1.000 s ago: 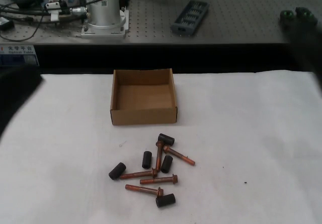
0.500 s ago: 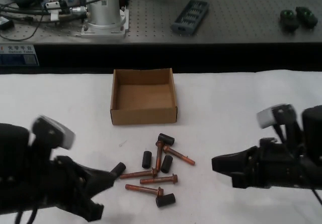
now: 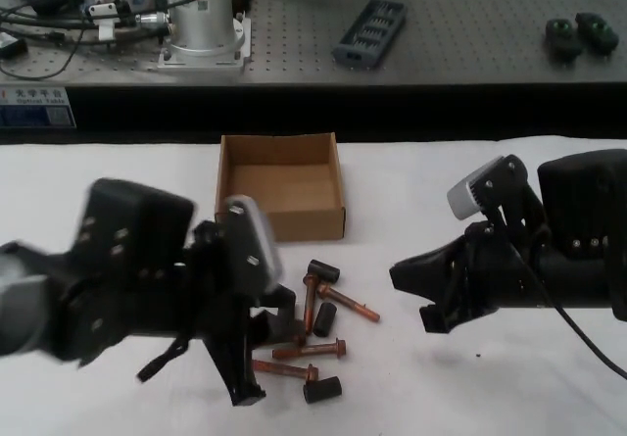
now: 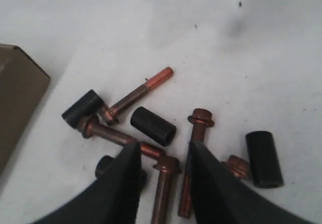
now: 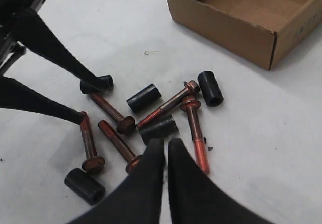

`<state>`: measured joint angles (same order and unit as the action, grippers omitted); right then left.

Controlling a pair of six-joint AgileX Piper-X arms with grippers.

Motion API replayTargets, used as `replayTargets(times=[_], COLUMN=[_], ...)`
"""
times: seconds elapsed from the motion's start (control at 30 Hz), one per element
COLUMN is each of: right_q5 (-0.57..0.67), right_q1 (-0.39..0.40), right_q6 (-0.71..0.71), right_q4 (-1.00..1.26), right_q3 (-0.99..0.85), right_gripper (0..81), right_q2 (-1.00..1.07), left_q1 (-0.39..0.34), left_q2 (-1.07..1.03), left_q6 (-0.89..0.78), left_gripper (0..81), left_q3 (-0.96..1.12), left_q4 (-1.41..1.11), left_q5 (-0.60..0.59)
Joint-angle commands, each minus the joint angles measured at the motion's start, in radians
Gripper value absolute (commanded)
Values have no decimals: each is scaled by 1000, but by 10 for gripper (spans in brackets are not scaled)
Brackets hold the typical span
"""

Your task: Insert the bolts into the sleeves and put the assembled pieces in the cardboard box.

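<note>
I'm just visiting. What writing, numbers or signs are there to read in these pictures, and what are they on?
None can be read.
Blue label on the far bench: pale characters, too blurred to read.
Sticker on the silver post: too small to read.
Box, bolts, sleeves: no print to be seen.

Lab, perforated optical table (image 3: 460,34), cables (image 3: 34,17)
</note>
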<state>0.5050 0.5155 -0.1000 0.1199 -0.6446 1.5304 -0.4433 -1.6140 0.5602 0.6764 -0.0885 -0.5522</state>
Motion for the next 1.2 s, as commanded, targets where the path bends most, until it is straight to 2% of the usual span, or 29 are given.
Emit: replayTargets(times=[0.0,0.1,0.23,0.3,0.5,0.7,0.93,1.17], right_q5=[-2,-10,-60,-70,-68,-48,-47,-47], right_q1=[-7,-7,-2,-2,-2,-2,-2,-2], right_q6=[-47,-73,-80,-80,-73,-42,-17,-10], right_q4=[-60,-106,-120,-120,-125,-125,-127,-140], right_q3=[-11,-11,-11,-11,-11,-11,-11,-11], right_gripper=[42,14,184,217,167,167,167,167], right_q2=[0,-2,-2,-2,-2,-4,-37,-76], left_q1=[-49,-52,-52,-59,-96,-143,-156,-183], left_q2=[-78,-111,-120,-120,-120,-120,-121,-201], left_q6=[396,491,555,580,597,566,537,475], left_gripper=[266,266,266,266,266,266,266,265], left_q3=[140,177,181,181,181,181,182,258], left_q4=[261,352,366,400,432,432,432,466], left_q5=[168,195,210,213,228,234,231,287])
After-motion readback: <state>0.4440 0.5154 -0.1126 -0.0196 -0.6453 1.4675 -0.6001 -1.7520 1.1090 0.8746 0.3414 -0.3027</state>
